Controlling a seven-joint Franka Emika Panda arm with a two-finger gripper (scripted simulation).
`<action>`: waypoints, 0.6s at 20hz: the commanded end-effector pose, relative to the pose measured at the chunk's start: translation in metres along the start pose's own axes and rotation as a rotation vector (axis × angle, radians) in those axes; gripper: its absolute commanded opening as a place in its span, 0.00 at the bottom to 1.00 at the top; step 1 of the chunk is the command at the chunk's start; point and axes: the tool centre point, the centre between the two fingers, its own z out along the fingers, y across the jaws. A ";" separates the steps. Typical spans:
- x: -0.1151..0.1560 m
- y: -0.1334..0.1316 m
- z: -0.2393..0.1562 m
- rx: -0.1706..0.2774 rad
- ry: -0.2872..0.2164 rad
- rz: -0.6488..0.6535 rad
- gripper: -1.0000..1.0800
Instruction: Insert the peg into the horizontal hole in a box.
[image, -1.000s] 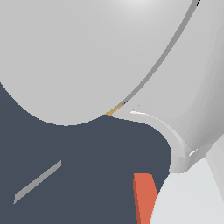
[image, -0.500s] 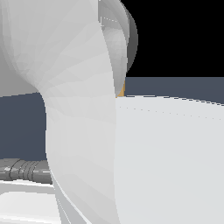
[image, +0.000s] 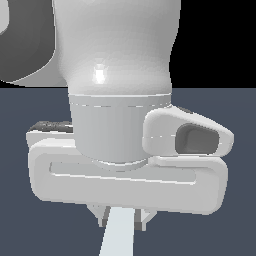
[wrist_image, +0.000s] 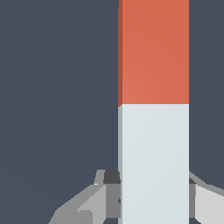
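The peg (wrist_image: 154, 109) fills the wrist view as a straight square bar, its far half orange-red and its near half pale grey-white. My gripper (wrist_image: 153, 186) is shut on the pale half, with one finger pressed against each side. In the exterior view my gripper (image: 122, 220) hangs under the wide white hand. Only the peg's pale end (image: 117, 237) shows there, sticking out between the short fingers (image: 104, 216) toward the camera. The box and its hole are out of view in both frames.
A flat dark blue-grey floor (image: 235, 210) lies behind and below the hand. The arm's white wrist link (image: 117, 55) fills the upper middle of the exterior view, against a black background.
The exterior view changed from pale arm surfaces close to the lens to a frontal view of the hand. The peg's orange end showed low in the picture a second ago; now only its pale end shows.
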 end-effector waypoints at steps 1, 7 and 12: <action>0.023 -0.010 -0.004 -0.003 0.000 0.004 0.00; 0.085 -0.038 -0.013 -0.003 0.000 0.018 0.00; 0.138 -0.060 -0.020 -0.003 0.000 0.029 0.00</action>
